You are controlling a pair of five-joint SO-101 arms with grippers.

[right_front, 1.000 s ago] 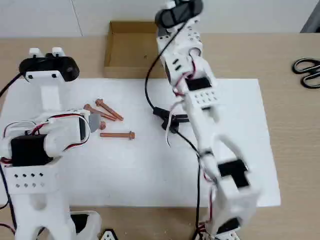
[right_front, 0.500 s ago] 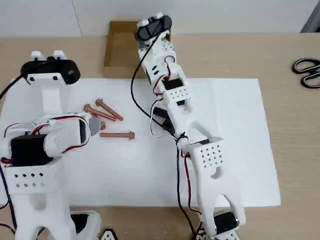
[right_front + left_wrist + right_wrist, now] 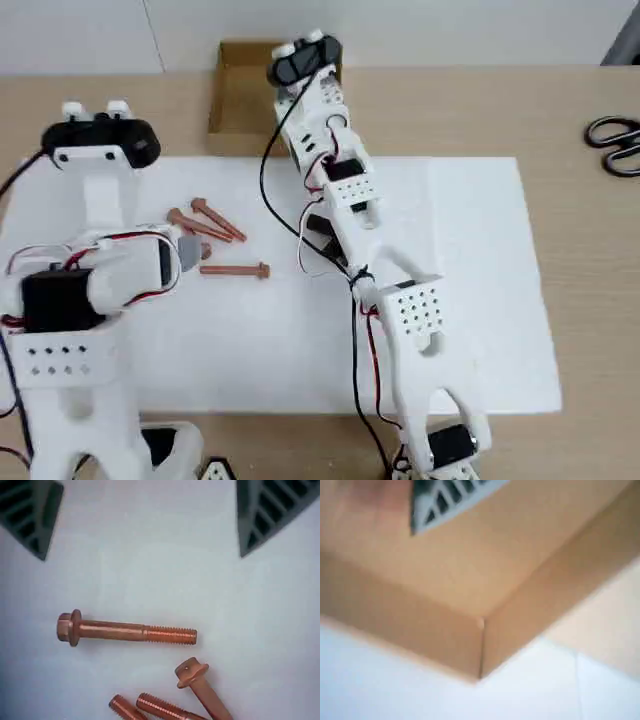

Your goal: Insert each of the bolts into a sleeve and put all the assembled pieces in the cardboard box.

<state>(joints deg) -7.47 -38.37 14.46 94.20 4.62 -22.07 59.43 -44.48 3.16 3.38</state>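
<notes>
Left tool stands wide open above the white sheet; one copper bolt lies flat just below it in the left wrist view, with three further bolts clustered at the lower edge of that view, apart from the first. Right tool hangs over the cardboard box at top centre of the high view, near a box corner; its state cannot be told. In the high view the bolts lie left of centre on the sheet, well apart from the box. Scissors rest on the tabletop at the far right edge
</notes>
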